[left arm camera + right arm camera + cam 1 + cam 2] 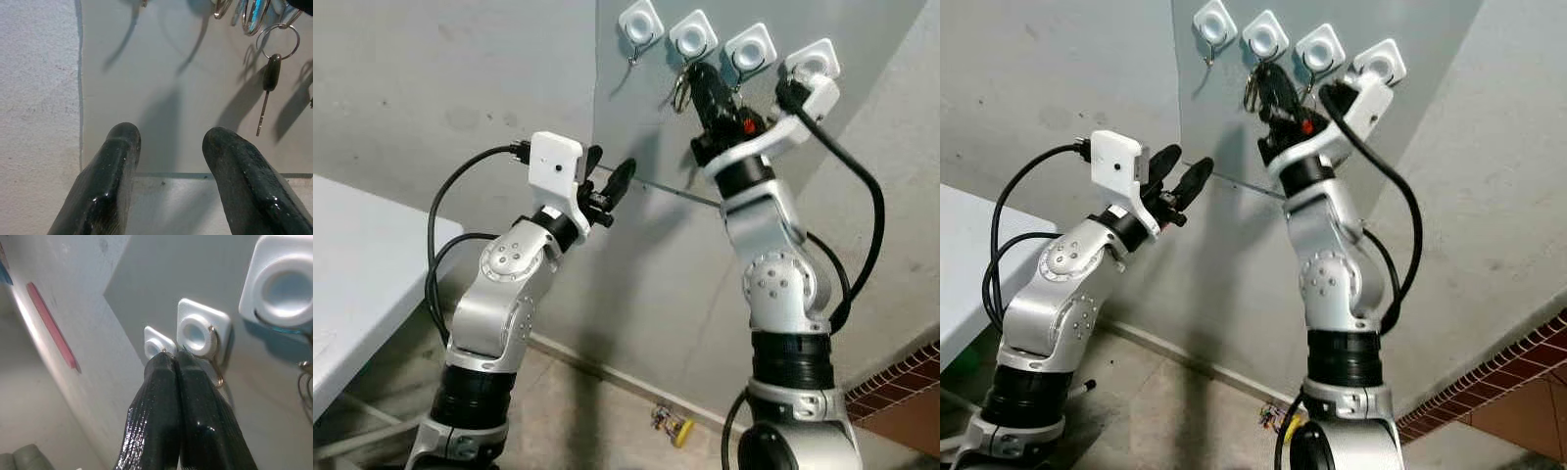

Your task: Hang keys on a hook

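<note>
Your right pincer [697, 80] reached the white square wall hooks [693, 36].
Its fingers were pressed together beside the metal key ring [680, 93]; your left pincer [610, 174] hung spread.

At nine o'clock a white desk [362, 284] juts in from the edge. Down at six o'clock a small yellow object [677, 429] lies on the floor [587, 421] by the wall, and red brickwork [901, 377] shows at four o'clock.
</note>
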Motion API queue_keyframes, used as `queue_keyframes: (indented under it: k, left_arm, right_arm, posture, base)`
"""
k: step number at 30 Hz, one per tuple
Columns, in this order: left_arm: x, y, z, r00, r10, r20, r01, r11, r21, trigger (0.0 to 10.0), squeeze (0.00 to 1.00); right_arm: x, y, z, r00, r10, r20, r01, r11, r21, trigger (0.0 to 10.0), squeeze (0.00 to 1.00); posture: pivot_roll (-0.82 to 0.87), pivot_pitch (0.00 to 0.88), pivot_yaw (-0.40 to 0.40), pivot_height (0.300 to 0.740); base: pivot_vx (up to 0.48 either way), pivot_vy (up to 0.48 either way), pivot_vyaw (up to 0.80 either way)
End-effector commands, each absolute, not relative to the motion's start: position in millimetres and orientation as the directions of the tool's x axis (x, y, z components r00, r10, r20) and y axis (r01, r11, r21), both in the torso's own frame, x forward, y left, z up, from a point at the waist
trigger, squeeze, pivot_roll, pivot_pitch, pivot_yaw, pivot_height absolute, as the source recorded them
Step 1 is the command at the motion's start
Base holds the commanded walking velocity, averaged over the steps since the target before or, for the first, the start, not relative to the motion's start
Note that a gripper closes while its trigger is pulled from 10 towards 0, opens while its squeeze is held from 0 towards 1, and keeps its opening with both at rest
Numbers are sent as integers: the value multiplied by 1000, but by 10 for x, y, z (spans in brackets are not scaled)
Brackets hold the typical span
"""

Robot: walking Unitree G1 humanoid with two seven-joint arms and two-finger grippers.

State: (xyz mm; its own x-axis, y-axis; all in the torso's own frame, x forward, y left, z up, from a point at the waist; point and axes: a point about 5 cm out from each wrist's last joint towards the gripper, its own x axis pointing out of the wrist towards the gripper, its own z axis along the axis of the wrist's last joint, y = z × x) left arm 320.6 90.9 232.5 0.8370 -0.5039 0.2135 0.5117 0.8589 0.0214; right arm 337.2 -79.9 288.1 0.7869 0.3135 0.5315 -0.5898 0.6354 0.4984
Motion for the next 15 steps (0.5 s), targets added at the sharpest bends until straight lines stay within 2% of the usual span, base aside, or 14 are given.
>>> queue_keyframes:
  k: [1, 15]
  left_arm:
    - [3192, 899, 2398, 830, -506, 235, 515, 857, 29, 10000, 0]
    - [3186, 910, 2406, 833, -500, 237, 509, 861, 27, 10000, 0]
  right_arm:
    - [3371, -725, 2948, 778, 313, 545, -608, 595, 526, 10000, 0]
    - [3455, -660, 2908, 819, 311, 483, -569, 555, 607, 10000, 0]
  posture:
    - [56, 71, -85, 740]
    - [60, 83, -88, 740]
  base:
    - [0, 0, 0]
    - [0, 0, 0]
